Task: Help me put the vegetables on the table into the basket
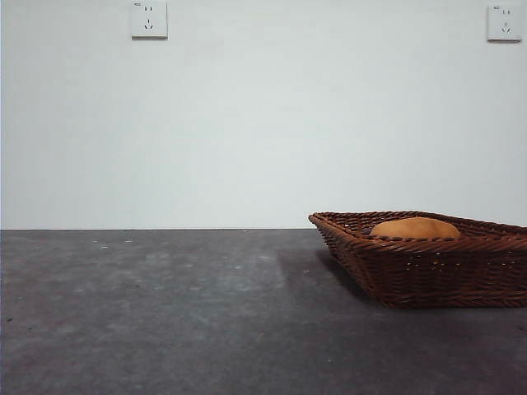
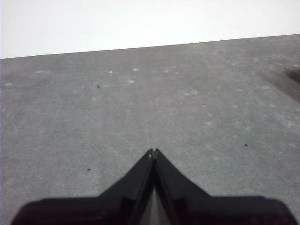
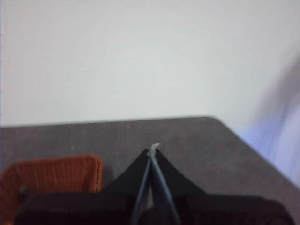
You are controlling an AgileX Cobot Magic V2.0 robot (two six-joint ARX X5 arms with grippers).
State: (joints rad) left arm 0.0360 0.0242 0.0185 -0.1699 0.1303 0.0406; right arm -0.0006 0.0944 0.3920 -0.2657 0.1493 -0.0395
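The reddish-brown wicker basket (image 1: pixel 428 259) stands on the dark grey table (image 1: pixel 165 313) at the right. The orange-brown potato (image 1: pixel 414 229) lies inside it, its top showing over the rim. The corn cob and the eggplant are hidden or out of view. My left gripper (image 2: pixel 153 152) is shut and empty above bare table. My right gripper (image 3: pixel 153 150) is shut and empty; a corner of the basket (image 3: pixel 51 173) shows beside it, with a small green spot in it. Neither arm shows in the front view.
A white wall stands behind the table with two sockets (image 1: pixel 149 19) high up. The right wrist view shows the table's rounded far corner (image 3: pixel 213 121).
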